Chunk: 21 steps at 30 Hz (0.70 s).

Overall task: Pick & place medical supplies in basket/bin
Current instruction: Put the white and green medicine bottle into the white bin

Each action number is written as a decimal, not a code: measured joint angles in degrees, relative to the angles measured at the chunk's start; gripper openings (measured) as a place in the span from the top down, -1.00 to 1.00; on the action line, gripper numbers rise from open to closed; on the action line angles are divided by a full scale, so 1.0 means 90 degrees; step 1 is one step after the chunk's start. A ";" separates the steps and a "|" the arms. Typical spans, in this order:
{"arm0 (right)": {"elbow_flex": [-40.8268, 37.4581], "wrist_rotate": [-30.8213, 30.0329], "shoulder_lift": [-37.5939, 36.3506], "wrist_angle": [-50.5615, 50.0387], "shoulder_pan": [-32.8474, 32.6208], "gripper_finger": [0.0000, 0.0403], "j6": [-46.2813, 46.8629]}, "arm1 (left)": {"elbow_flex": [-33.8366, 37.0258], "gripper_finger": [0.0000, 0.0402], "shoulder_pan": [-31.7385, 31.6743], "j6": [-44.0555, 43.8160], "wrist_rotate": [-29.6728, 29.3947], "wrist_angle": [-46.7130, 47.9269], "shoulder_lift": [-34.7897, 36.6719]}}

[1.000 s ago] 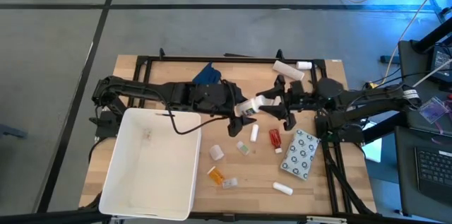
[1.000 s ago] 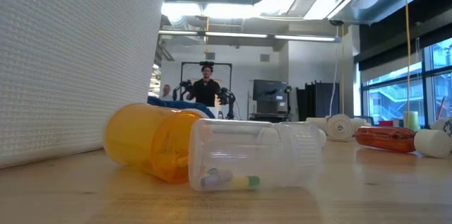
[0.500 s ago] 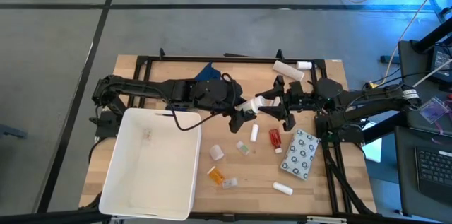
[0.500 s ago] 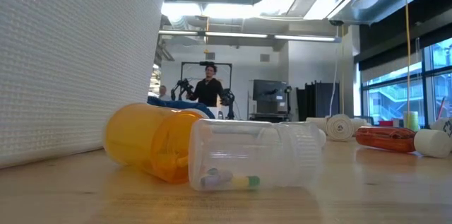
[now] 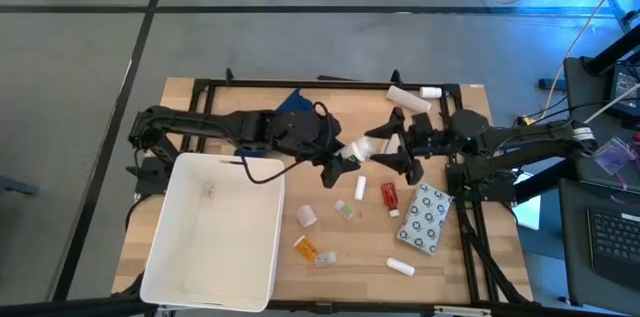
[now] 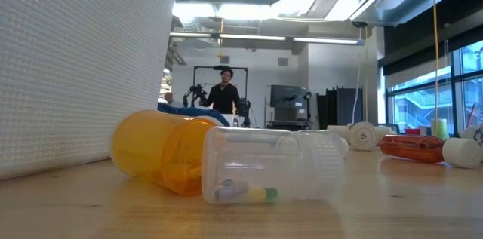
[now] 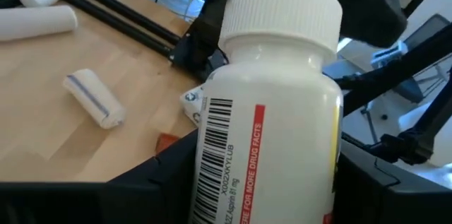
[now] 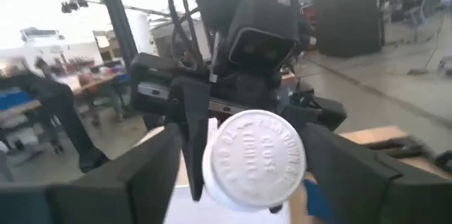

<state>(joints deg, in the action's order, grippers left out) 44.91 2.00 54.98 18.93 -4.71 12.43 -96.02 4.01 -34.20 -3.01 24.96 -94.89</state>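
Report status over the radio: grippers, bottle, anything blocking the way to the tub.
Left gripper fingers clamp the white bottle, mid-table. Right gripper open around its cap. Nothing between bottle and white tub.

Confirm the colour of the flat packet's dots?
Dark teal rings on the white flat packet, clearest in the high view.

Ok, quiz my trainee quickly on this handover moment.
1. True or false: the red bottle lies inside the white tub.
2. What is held up between the left gripper and the right gripper? A orange pill bottle; B white bottle; C dotted packet.
3. Which gripper stands open around that item's cap end?
Key: 1 false; 2 B; 3 right.
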 joint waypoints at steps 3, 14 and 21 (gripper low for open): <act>-0.0002 -0.0446 -0.0291 -0.0197 -0.0007 -0.68 -0.0478 | 0.0001 -0.12 0.0055 -0.0296 -0.0167 0.0310 0.0152; -0.0002 -0.1499 -0.1279 -0.1518 -0.0002 -0.79 -0.0529 | -0.0001 -0.10 0.1188 -0.3114 -0.2040 0.3232 0.0772; -0.0002 -0.1768 -0.1280 -0.1837 -0.0002 -0.79 -0.0408 | -0.0001 -0.10 0.2173 -0.5531 -0.2886 0.4555 0.0855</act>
<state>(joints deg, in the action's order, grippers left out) 44.88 -13.91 43.46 2.39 -4.73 8.75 -96.03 23.56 -83.98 -28.98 65.96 -87.20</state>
